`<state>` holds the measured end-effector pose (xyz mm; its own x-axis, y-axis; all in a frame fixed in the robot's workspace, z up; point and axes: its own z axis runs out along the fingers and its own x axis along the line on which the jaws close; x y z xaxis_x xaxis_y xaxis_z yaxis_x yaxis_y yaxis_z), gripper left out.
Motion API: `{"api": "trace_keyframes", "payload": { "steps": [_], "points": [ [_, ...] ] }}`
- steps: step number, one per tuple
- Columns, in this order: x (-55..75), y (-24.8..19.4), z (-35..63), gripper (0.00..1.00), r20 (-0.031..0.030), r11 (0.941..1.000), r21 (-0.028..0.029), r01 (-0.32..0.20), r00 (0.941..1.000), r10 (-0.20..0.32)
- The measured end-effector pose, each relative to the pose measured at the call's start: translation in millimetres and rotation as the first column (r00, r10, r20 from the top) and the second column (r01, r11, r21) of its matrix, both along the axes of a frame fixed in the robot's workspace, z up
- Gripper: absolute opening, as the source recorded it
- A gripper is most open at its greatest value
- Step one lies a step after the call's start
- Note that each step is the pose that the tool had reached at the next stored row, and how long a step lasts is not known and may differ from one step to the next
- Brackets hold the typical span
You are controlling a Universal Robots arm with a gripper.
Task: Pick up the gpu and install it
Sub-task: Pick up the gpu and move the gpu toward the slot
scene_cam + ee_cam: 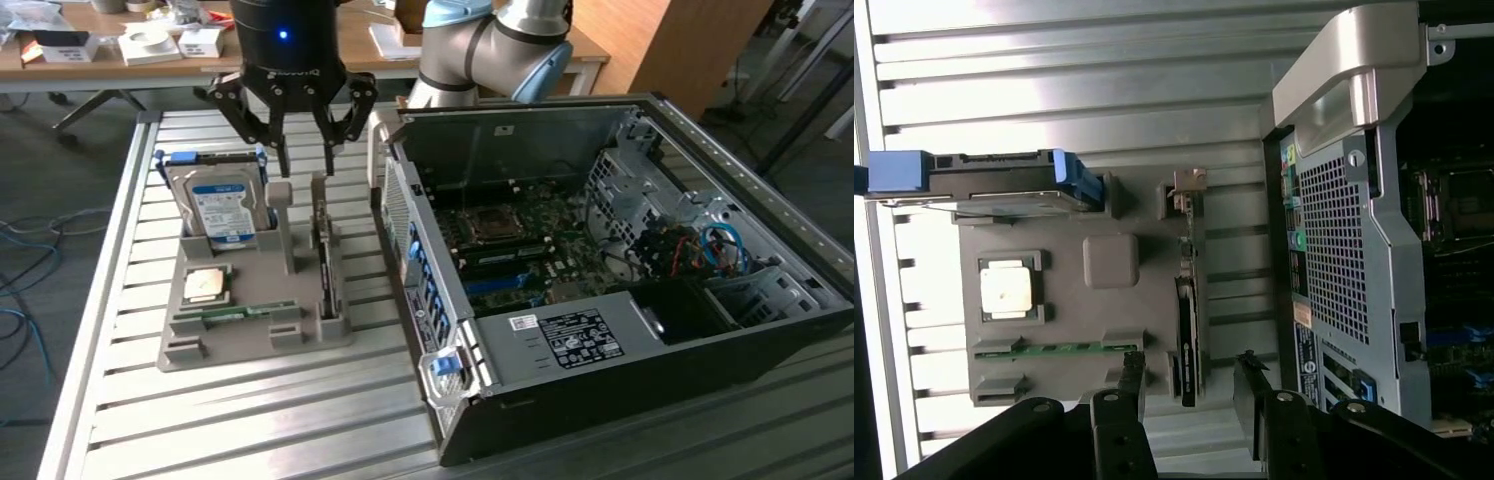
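Thin dark flat gpu (324, 275) edge-up in matte grey holder (234, 345)

Bright even indoor light, blown-out glare across the metal table (1074, 100), dark shadowed case (521, 150) interior

A slatted metal table (200, 420) stands before what seems a wooden desk (354, 35).

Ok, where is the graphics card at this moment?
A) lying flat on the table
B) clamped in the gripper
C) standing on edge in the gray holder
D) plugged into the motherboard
C: the graphics card stands on edge in a slot of the gray holder, with the open gripper above it, holding nothing.
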<state>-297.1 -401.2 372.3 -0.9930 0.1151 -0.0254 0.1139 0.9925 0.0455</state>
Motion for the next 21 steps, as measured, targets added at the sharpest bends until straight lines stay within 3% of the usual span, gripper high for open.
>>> {"api": "trace_keyframes", "payload": {
  "steps": [21],
  "points": [
    [0.0, 0.0, -3.1, 0.49, 0.0000, 1.0000, 0.0001, 0.000, 1.0000, 0.000]
  ]
}}
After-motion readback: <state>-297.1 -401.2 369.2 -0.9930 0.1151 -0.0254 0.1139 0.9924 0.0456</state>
